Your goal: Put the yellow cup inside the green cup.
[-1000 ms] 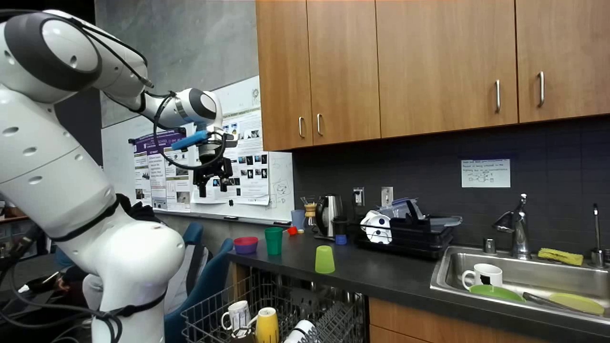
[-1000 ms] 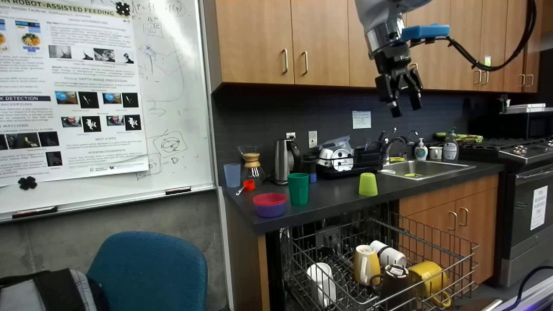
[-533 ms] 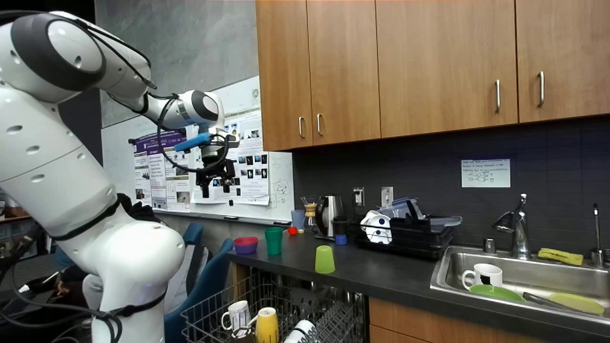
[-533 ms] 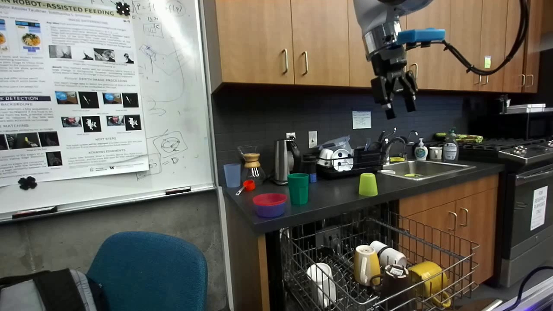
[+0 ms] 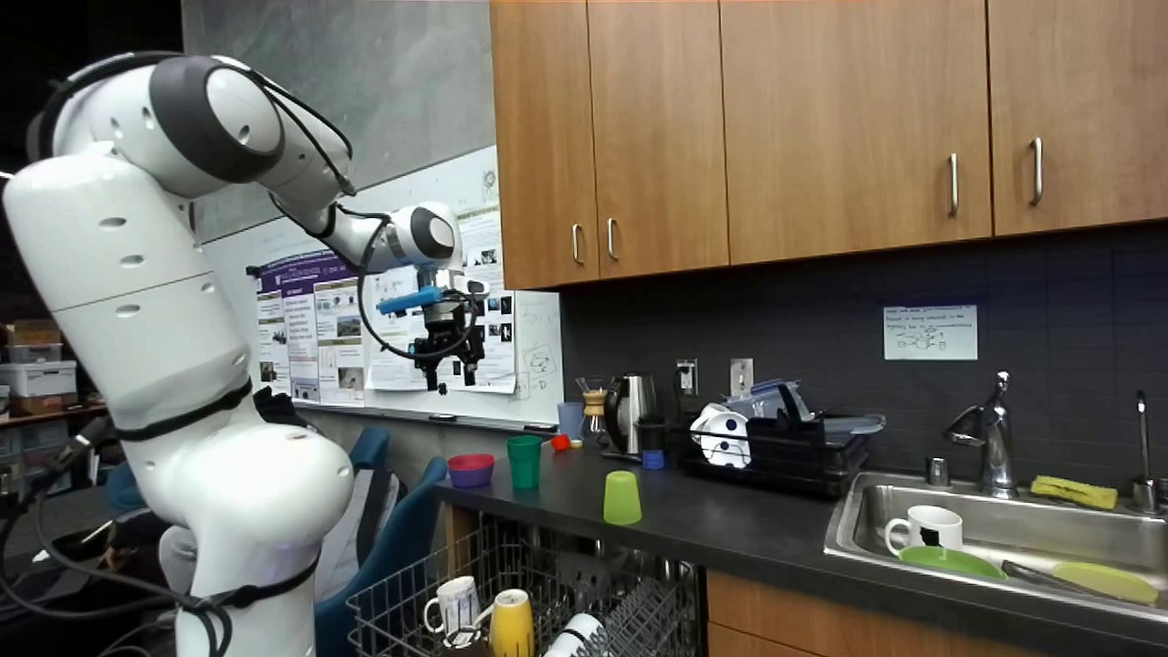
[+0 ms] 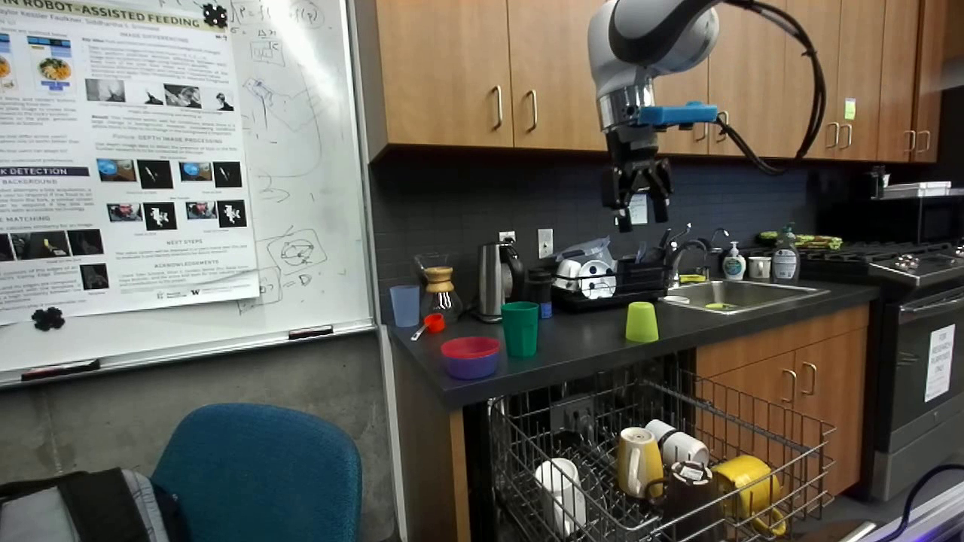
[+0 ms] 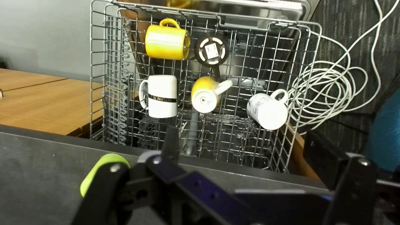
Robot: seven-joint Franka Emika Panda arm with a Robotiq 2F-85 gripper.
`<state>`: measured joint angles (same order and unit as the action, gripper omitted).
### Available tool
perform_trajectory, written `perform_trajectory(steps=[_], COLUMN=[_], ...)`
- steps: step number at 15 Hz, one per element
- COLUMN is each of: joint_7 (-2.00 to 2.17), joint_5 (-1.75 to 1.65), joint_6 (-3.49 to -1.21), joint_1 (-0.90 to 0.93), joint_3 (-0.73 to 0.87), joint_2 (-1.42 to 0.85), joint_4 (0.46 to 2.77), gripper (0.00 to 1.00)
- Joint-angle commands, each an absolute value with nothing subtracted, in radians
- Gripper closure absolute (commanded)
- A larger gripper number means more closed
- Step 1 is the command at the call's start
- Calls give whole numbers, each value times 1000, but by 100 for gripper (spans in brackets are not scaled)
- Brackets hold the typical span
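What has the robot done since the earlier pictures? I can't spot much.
In an exterior view, the gripper has moved down and toward the picture's right, with the white arm. Nothing was taken hold of or let go; it stays open. The lime-yellow cup and the green cup stayed put on the counter.

Wears smooth, glossy white shells (image 5: 91, 237) along a thick arm (image 5: 173, 356), pocked with small grey oval recesses (image 5: 131, 261); shows a dark grey band (image 5: 187, 123) around a white disc (image 5: 245, 109) at the elbow (image 5: 169, 123), and black straps (image 5: 187, 417) lower down; trails black cables (image 6: 819, 86) along the forearm (image 5: 306, 178) and in a loop beside the wrist (image 5: 424, 235); bears a silver metal collar (image 6: 623, 104), a bright blue block (image 6: 678, 114) and a matte black gripper (image 6: 642, 218) with angular linkages (image 7: 165, 170), round silvery screws (image 7: 115, 168) and a violet sheen across one flat bar (image 7: 206, 189)
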<state>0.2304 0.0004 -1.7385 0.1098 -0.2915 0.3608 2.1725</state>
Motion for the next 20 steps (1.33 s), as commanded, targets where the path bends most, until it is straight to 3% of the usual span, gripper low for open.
perform_trajectory(steps=[1, 20], joint_7=[270, 362], joint_5=[-35, -63], joint_6=[-1789, -2104], joint_1=[89, 22], joint_3=[-251, -27], joint_2=[209, -53], joint_4=[2077, 2072], gripper=[0, 0])
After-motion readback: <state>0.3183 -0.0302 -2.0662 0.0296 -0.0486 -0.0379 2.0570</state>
